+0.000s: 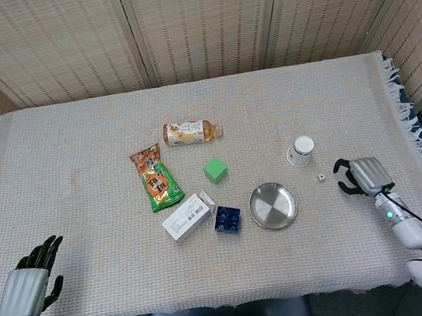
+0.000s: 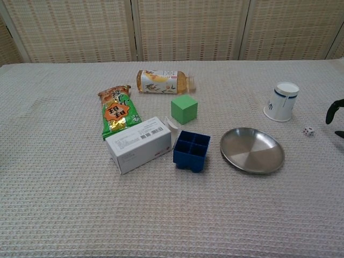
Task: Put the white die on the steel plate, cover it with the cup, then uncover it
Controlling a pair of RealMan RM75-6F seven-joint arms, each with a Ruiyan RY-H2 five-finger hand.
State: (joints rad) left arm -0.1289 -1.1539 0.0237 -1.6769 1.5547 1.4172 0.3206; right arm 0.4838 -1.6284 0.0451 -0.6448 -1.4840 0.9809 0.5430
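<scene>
The small white die (image 1: 321, 178) (image 2: 308, 130) lies on the cloth to the right of the steel plate (image 1: 273, 205) (image 2: 252, 150). A white paper cup (image 1: 300, 151) (image 2: 282, 101) stands mouth down just beyond the die. My right hand (image 1: 360, 175) hovers a short way right of the die, fingers curled apart and holding nothing; in the chest view only its dark fingertips (image 2: 334, 110) show at the right edge. My left hand (image 1: 30, 283) hovers at the near left table edge, open and empty.
A bottle (image 1: 190, 132) lies on its side at the centre back. A green snack bag (image 1: 155, 178), green cube (image 1: 215, 170), white box (image 1: 187, 217) and blue tray (image 1: 227, 218) sit left of the plate. The cloth's fringed right edge (image 1: 410, 122) is near my right hand.
</scene>
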